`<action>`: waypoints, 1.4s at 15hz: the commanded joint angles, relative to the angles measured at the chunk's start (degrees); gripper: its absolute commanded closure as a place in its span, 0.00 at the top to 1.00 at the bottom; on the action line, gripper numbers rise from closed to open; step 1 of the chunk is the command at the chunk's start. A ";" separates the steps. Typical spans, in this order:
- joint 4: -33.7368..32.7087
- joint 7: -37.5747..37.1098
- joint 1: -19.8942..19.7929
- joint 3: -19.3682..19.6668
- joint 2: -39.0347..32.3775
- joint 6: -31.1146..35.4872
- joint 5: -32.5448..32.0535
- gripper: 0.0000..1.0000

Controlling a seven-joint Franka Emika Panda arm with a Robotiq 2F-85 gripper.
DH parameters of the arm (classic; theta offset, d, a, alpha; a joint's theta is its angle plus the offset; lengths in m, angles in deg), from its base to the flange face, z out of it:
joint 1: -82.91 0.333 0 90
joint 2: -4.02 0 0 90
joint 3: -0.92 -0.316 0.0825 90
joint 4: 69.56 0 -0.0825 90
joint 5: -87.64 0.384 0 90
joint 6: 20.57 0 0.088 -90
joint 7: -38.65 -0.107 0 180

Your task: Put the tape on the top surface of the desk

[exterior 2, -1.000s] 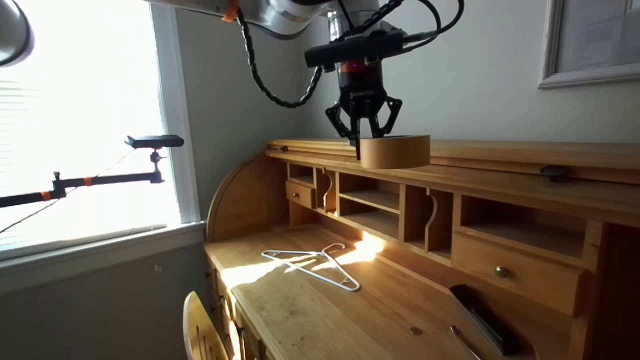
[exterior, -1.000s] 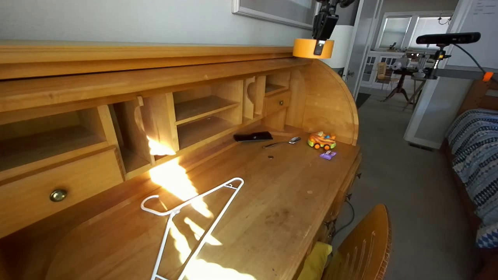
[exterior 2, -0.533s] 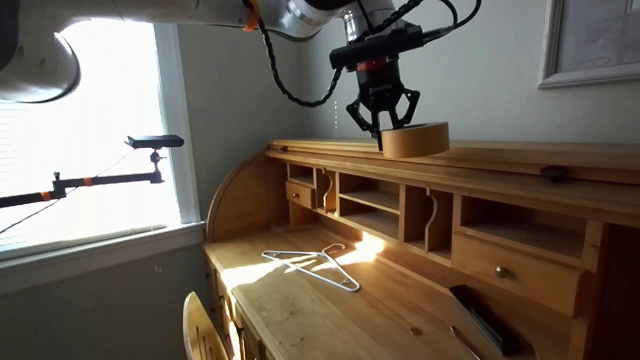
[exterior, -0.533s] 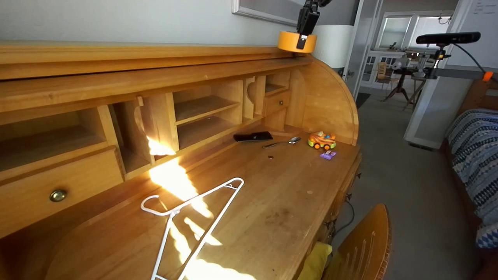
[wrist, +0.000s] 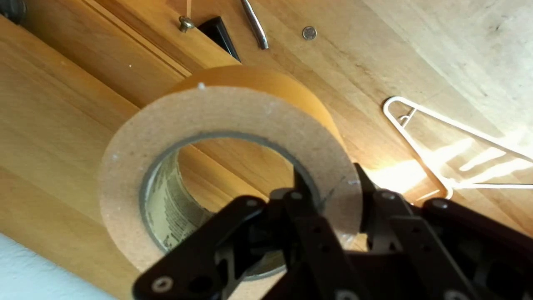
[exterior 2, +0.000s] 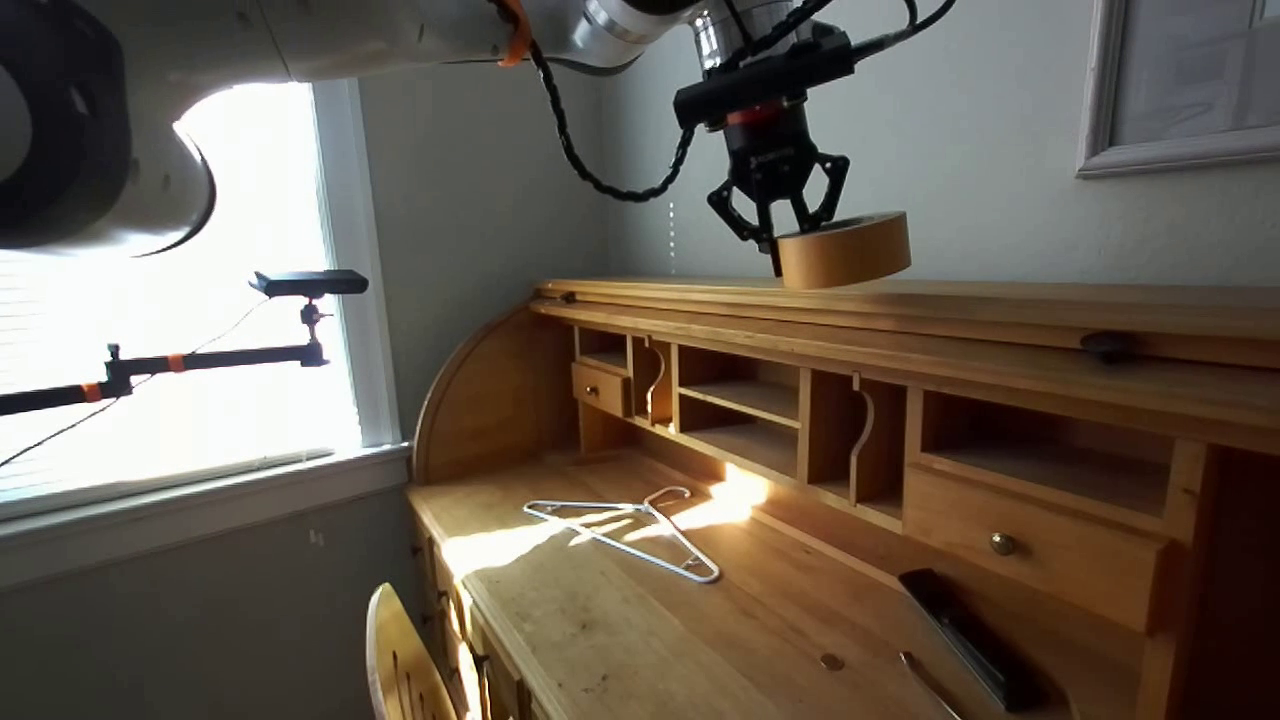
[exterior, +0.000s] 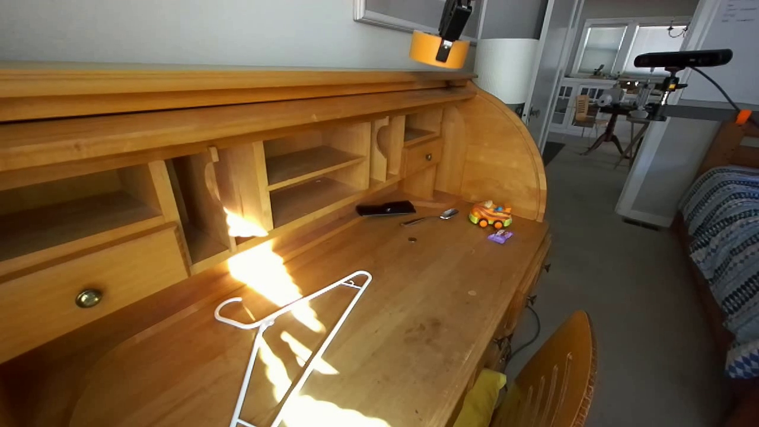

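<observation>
A tan-orange, ring-shaped roll of tape (exterior 2: pixel 848 252) is held in the air above the flat, narrow top ledge (exterior 2: pixel 1060 296) of the light-brown wooden roll-top desk (exterior: pixel 504 142). No contact with the ledge: pale grey wall (exterior: pixel 178 32) is seen under the roll in an exterior view.

Black jaws: closed on the tape, one passed through the hollow centre, its partner set against the outer face. A single stretch of ring wall is pinched, presumably so that the flat underside is left free for setting down.

Roll tilted to the ledge; levelling probably called for. Through the hollow, in the wrist view, a wooden edge is seen, apparently the ledge's front; some travel further back over the ledge may be needed. Height judged to serve clearance of that edge.

Below the ledge, on the wooden worktop (exterior: pixel 385 284), a white triangular clothes hanger (exterior: pixel 324 351), a silver metal spoon (exterior: pixel 449 214) and an orange-and-green toy car (exterior: pixel 490 214) are laid; why cannot be told.

Carry judged nearly done; lowering and release not yet made. If released at a slant, the roll could be lost over the front.
</observation>
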 commanded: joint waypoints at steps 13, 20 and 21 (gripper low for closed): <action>-6.19 1.23 -0.60 -1.54 -5.80 4.48 1.37 0.07; -7.30 1.96 -1.23 -4.21 -7.77 17.21 2.84 0.07; -7.30 2.37 -1.43 -4.62 -8.17 19.12 3.22 0.07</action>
